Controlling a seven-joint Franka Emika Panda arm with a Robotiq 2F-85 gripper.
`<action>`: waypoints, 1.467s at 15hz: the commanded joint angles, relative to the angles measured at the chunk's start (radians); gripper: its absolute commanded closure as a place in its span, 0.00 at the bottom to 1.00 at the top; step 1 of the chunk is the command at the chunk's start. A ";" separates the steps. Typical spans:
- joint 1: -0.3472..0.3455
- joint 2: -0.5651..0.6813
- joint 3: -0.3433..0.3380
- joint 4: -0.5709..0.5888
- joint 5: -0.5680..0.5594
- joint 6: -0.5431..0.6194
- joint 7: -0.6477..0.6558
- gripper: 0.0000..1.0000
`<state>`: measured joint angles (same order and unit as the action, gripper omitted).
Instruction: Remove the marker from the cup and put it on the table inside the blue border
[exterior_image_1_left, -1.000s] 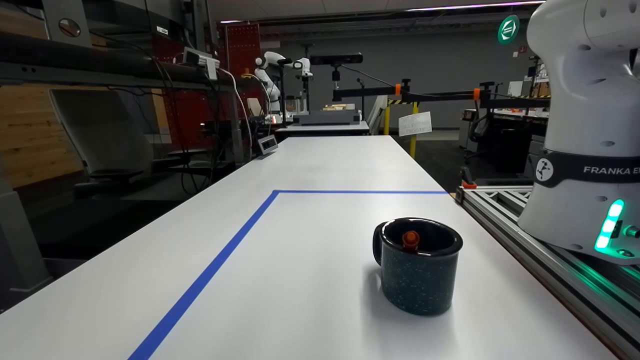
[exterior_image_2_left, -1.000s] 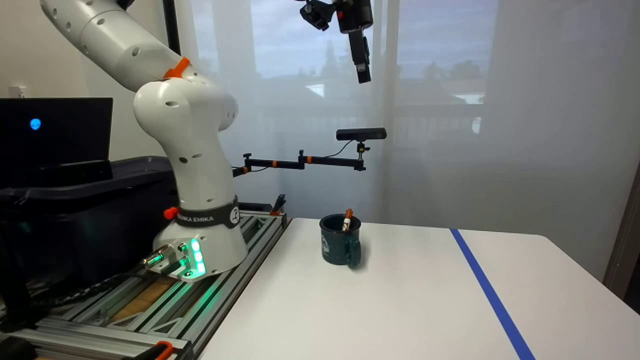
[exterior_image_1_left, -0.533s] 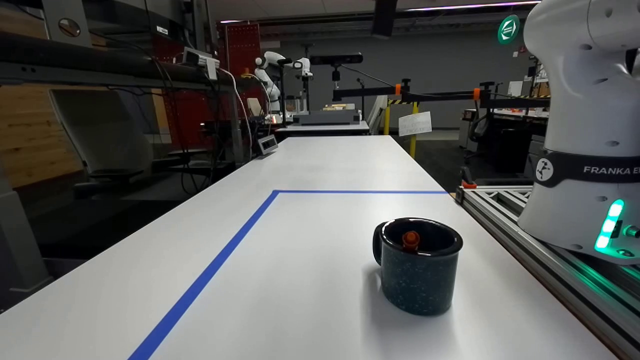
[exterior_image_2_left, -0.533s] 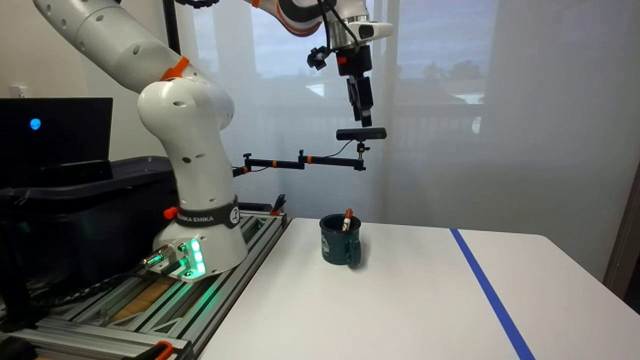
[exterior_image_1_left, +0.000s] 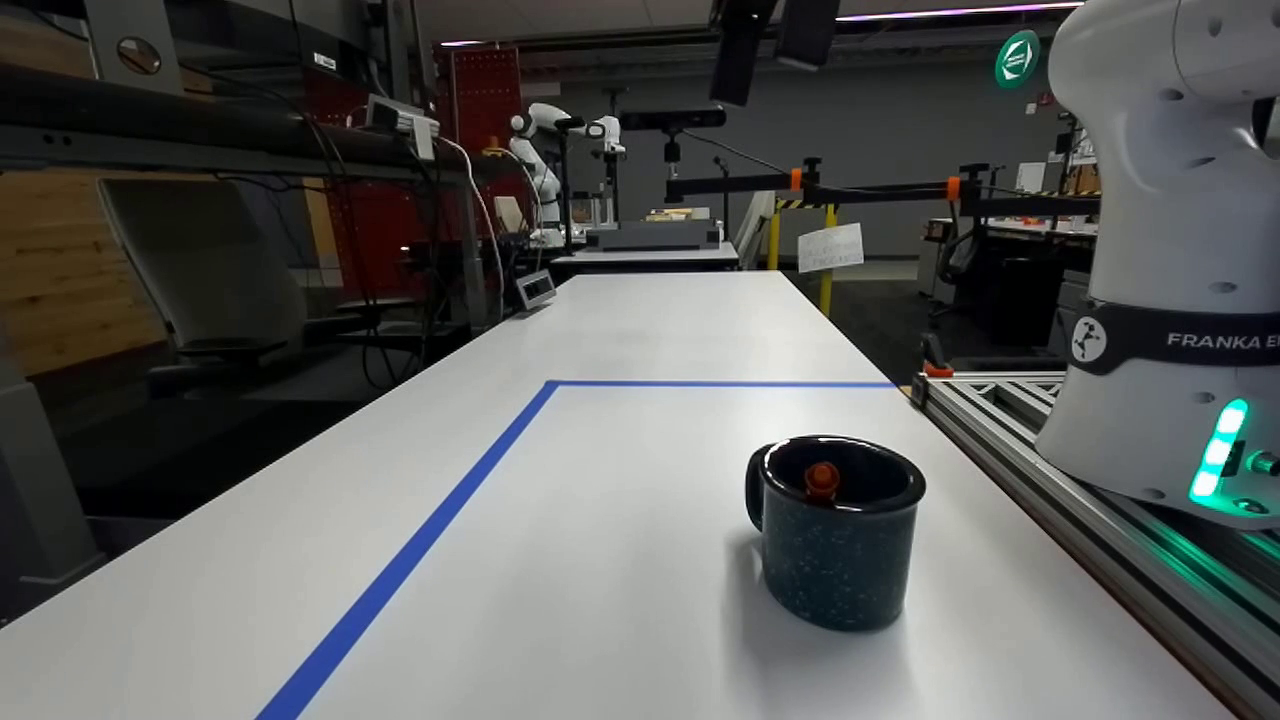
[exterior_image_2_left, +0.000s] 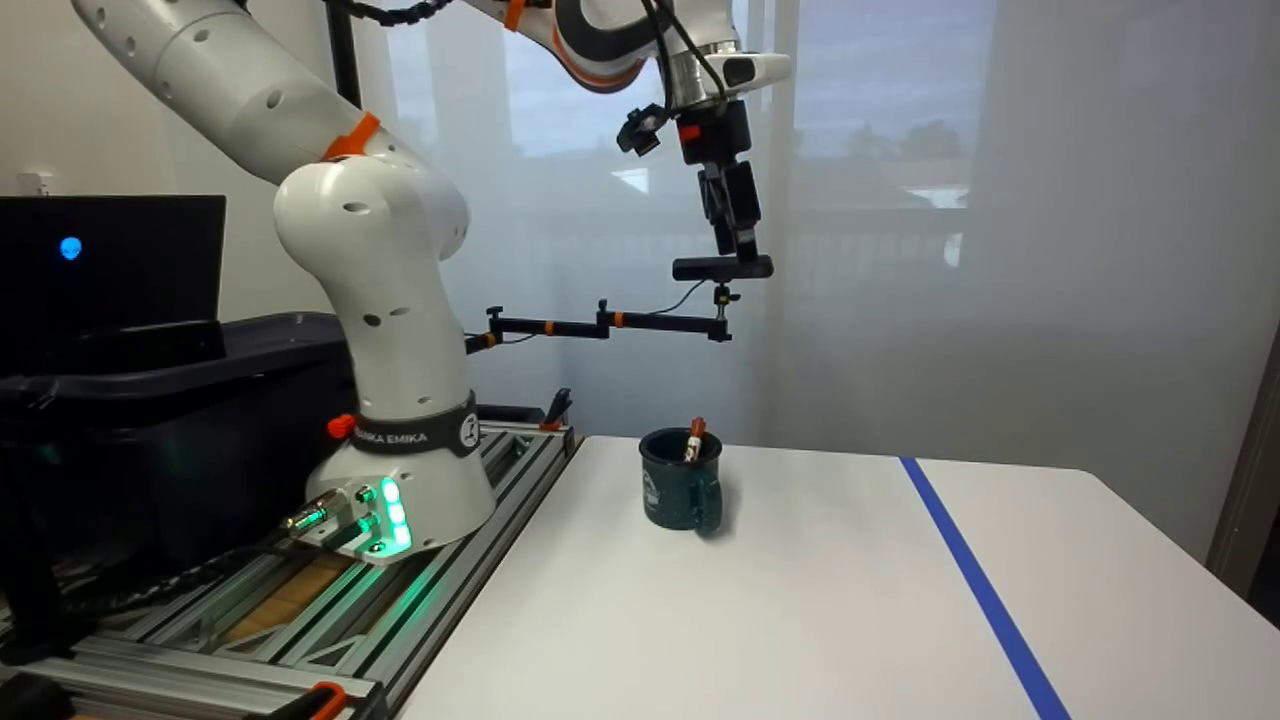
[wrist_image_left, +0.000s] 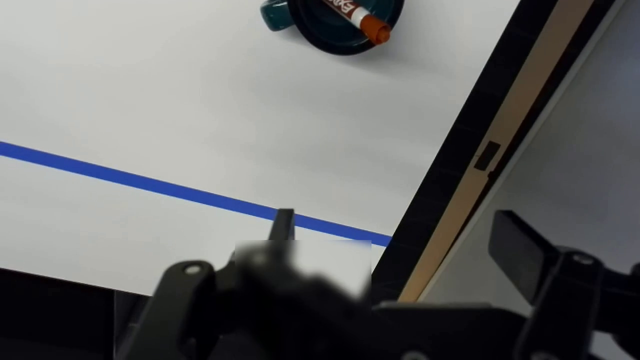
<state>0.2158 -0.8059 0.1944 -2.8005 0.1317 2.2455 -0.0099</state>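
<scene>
Newly lowered, a black two-fingered tool (exterior_image_1_left: 765, 85) hangs in an exterior view, seemingly starting its approach. In an exterior view, a slim orange-capped marker (exterior_image_2_left: 694, 440) leans inside a dark-green enamel cup (exterior_image_2_left: 668, 502). In the wrist view, the tool spreads wide, empty.

A capped marker (wrist_image_left: 357, 16) leaning in a cup (exterior_image_2_left: 678, 492).
The cup stands upright on the white table (exterior_image_2_left: 800, 590), inside the corner of the blue border (exterior_image_1_left: 424, 540); it's dark green flecked with pale specks, with a glossy, near-black rim and a handle at the side. The marker tilts cap-up, the orange-brown cap poking just above the rim (its lower end I can't see from here), with a white band and white lettering on a reddish-brown barrel.
</scene>
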 joint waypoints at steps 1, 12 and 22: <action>0.048 0.060 -0.027 0.003 -0.063 0.058 -0.131 0.00; 0.240 0.276 -0.256 0.017 -0.049 0.305 -0.673 0.00; 0.156 0.331 -0.043 0.027 -0.095 -0.182 -0.353 0.00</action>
<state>0.3971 -0.4720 0.0670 -2.7754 0.0967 2.1625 -0.4919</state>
